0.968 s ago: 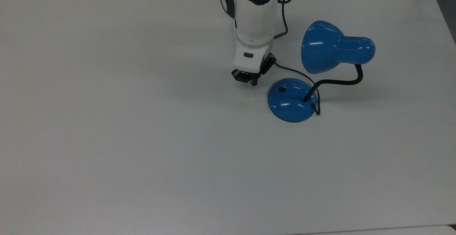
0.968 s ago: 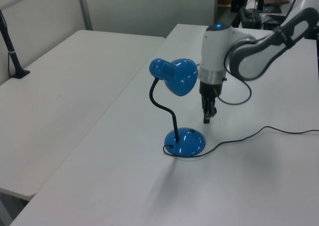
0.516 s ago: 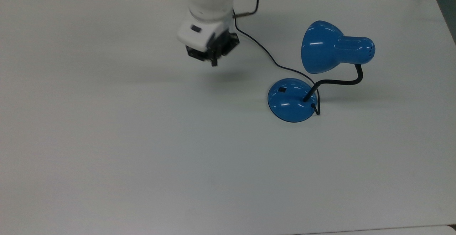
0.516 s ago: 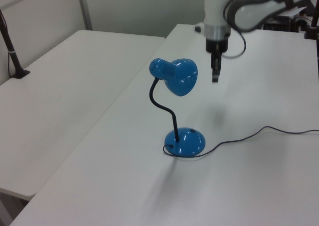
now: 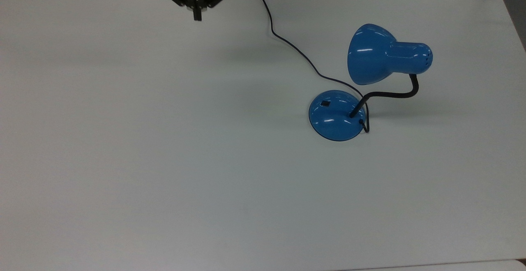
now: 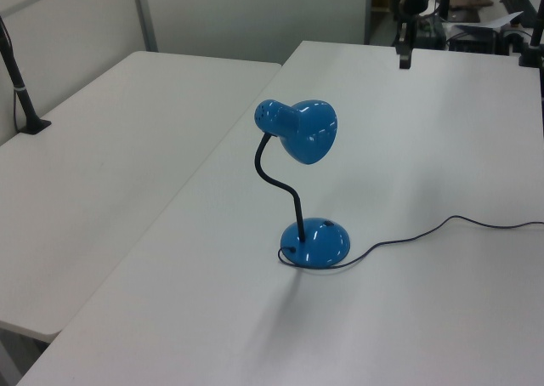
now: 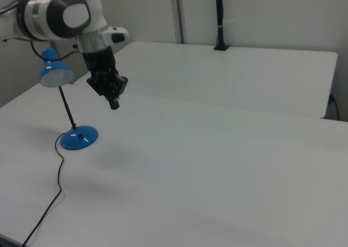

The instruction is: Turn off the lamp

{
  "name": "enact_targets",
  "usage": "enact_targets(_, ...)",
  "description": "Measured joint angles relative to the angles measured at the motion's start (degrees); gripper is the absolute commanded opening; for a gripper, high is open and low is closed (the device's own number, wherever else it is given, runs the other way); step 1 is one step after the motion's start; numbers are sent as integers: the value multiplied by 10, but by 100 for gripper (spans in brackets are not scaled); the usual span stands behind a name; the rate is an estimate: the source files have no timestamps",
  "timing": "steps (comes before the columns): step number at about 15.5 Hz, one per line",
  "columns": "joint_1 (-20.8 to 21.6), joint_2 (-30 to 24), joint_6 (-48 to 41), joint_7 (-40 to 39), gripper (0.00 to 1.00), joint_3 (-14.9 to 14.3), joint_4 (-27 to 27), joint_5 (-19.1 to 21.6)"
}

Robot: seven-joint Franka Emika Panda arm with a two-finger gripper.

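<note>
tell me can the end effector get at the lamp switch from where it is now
Probably yes. The end effector hangs high and well away, but the switch on the base faces up, with only bare table between.

From my station the scene reads evenly lit, with soft diffuse light from overhead. The white table (image 5: 164, 160) shows no hard glare, only a gentle grey falloff toward the top view's lower edge. Well away from the gripper (image 5: 197, 16), the lamp (image 5: 370, 57) carries small bright streaks on its glossy shade and base. In the right view the inside of the shade looks pale and washed out. A faint, soft-edged shadow lies on the table beside the base. A weak smudge of shadow lies below the gripper in the right view. The gripper looks slightly smeared in the top view.
</note>
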Motion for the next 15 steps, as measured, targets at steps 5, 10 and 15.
enact_targets(5,20,-6,-29,62,100,-13,24,-7)
enact_targets(10,110,-8,-29,62,100,-103,26,-8)
enact_targets(15,115,-8,-29,64,100,-115,39,-8)
